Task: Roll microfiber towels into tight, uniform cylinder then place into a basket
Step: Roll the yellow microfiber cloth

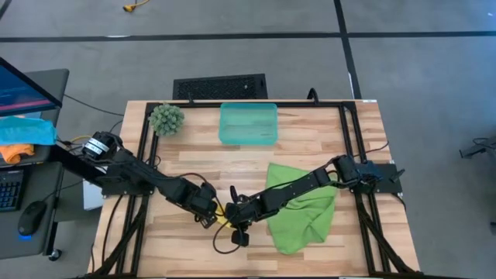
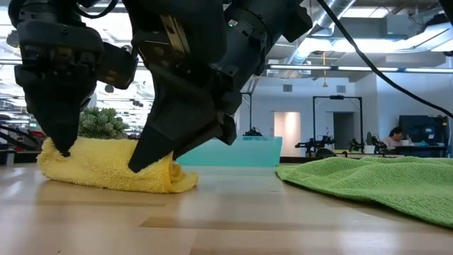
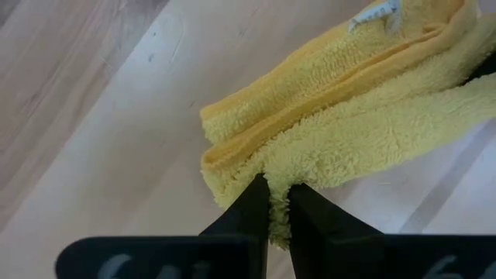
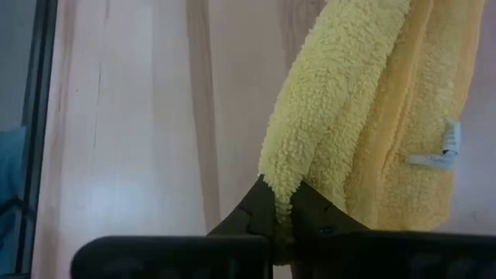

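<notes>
Both pincers grip the yellow towel point(image 2: 106, 166), which lies folded near the worktop's point(image 1: 256, 163) front edge. The left pincer point(image 3: 277, 203) pinches one end, the right pincer point(image 4: 280, 208) the other. Each holds only a thin fold, so uneven pulling could let it slip and loosen the roll. The basket point(image 1: 248, 124) sits well apart.

green towel point(image 1: 304, 215) blocks right, left free
</notes>
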### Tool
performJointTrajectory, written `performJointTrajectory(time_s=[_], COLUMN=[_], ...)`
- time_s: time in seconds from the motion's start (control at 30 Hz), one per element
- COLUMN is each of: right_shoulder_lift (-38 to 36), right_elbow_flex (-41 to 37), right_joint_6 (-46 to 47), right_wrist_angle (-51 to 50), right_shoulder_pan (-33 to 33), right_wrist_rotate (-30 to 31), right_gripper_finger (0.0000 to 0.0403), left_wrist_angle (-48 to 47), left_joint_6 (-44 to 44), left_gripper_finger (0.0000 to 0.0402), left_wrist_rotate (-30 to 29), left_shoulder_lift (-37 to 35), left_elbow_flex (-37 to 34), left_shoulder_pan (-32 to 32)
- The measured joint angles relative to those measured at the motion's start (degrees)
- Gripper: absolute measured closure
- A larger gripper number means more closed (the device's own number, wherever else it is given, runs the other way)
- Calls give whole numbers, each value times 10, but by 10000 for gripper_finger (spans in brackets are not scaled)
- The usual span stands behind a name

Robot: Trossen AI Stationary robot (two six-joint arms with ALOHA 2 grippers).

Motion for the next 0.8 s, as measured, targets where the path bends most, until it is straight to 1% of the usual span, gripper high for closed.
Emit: performJointTrajectory(time_s=[0.17,0.27,0.33,0.37,0.43,0.53,0.7,0.77,0.8], right_shoulder_lift=[0,0,0,0,0,0,-2,-7,-8], right_elbow_flex=[0,-2,-2,-2,-1,-1,-1,-1,1], right_joint_6=[0,0,0,-1,-4,-10,-70,-116,-147], right_wrist_angle=[-4,-15,-9,3,23,37,37,39,44], right_shoulder_pan=[0,0,2,4,9,9,10,12,13], right_wrist_rotate=[9,-35,-77,-87,-77,-70,-62,-26,5], right_gripper_finger=[343,335,339,343,355,375,394,396,396], left_wrist_angle=[-4,-29,-25,-22,-16,-14,-6,-5,-5], left_joint_6=[-3,-6,-15,-17,-18,-18,-14,-8,-6], left_gripper_finger=[384,384,384,384,384,384,384,384,384], left_wrist_rotate=[-11,-24,-8,4,17,16,16,18,18], left_shoulder_lift=[0,1,0,-1,-2,-2,-1,-1,-1], left_elbow_flex=[0,-11,-21,-28,-37,-39,-39,-40,-39], left_shoulder_pan=[0,3,8,9,9,6,10,11,10])
